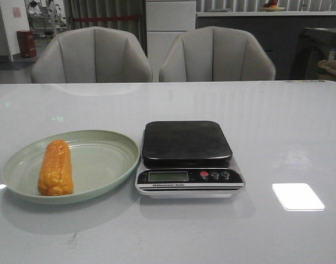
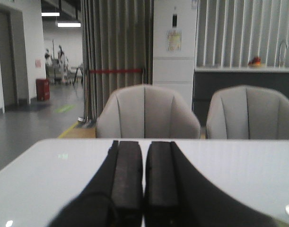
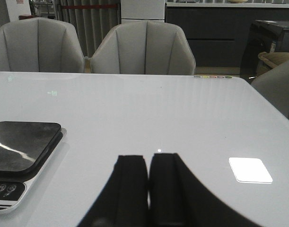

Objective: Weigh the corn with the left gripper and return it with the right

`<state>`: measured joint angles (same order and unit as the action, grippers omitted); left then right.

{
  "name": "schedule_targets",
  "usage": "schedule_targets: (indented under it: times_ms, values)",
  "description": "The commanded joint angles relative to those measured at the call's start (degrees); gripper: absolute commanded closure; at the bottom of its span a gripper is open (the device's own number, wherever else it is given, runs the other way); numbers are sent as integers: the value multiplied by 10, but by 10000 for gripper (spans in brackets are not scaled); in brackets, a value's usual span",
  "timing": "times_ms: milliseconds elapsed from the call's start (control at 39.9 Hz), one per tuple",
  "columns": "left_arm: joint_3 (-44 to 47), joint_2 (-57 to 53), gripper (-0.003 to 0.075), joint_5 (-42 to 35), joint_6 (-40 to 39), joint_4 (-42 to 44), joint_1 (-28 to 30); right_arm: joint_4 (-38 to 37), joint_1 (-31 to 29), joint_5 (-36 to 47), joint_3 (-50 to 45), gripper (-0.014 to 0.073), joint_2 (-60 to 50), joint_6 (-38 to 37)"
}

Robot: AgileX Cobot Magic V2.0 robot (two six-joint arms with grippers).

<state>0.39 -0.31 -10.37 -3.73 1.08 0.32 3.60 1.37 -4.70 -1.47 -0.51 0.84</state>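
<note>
Corn on the plate, both grippers partly open and empty

The corn (image 1: 56, 167) lies lengthwise on the left part of a pale green plate (image 1: 102, 159), its long axis running roughly front to back, tilted only slightly. The plate sits on the glossy white table (image 1: 277, 137) just beside a kitchen scale (image 1: 188, 158), the plate's right rim nearly touching the scale's left edge; whether they touch cannot be told. The scale's black platform (image 1: 186, 142) is bare, and its front panel shows a blank display (image 1: 168, 176) with 3 small buttons (image 1: 214, 175) to the right of it, 1 red and 2 dark.

Neither arm appears in the front view. In the left wrist view the left gripper (image 2: 143, 189) has its 2 black fingers (image 2: 126, 175) close together with only a narrow gap between them, nothing caught there, raised over the table and facing 2 grey chairs (image 2: 146, 113). In the right wrist view the right gripper (image 3: 148, 189) is likewise partly open and empty, above bare tabletop with the scale off to one side and a bright rectangular light reflection (image 3: 250, 170) on the table to the other
</note>
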Motion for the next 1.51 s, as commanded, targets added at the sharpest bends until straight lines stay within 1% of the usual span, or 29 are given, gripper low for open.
schedule_targets:
  times_ms: [0, 151, 251, 301, 402, 452, 527, 678, 778, 853, 1029, 1179, 1255, 1305, 1330, 1481]
  values:
    - [6, -9, 607, -76, -7, -11, 0, -4, -2, 47, -6, 417, -11, 5]
    - [-72, 9, 607, 15, -11, -11, 0, -4, -2, 47, -6, 417, -11, 5]
    - [-136, 46, 607, 75, -11, -11, 0, -4, -2, 47, -6, 417, -11, 5]
    - [-177, 74, 607, 112, -11, -11, 0, -4, -2, 47, -6, 417, -11, 5]
    - [-244, 125, 607, 210, -11, -11, 0, -4, -2, 47, -6, 417, -11, 5]
    - [-271, 152, 607, 257, -11, -11, 0, -4, -2, 47, -6, 417, -11, 5]
    - [-297, 179, 607, 303, -11, -11, 0, -4, -2, 47, -6, 417, -11, 5]
    - [-297, 209, 607, 336, -11, -11, -2, -4, -2, 47, -6, 417, -11, 5]
    - [-288, 216, 607, 336, -11, -18, -20, -4, -2, 47, -6, 417, -11, 5]
    - [-272, 223, 607, 319, -11, -19, -38, -4, -2, 47, -6, 417, -11, 5]
    - [-220, 235, 606, 233, -19, -27, -79, -4, -2, 47, -6, 417, -11, 5]
    - [-219, 253, 594, 243, -20, -28, -87, -4, -2, 47, -6, 417, -11, 5]
    - [-232, 271, 538, 256, -20, -28, -87, -4, -2, 47, -6, 417, -11, 5]
    - [-245, 283, 477, 269, -20, -28, -87, -4, -2, 47, -6, 417, -11, 5]
    - [-252, 294, 425, 276, -20, -28, -87, -4, -2, 47, -6, 417, -11, 5]
    - [-286, 336, 194, 301, -20, -26, -91, -4, -2, 47, -6, 417, -11, 5]
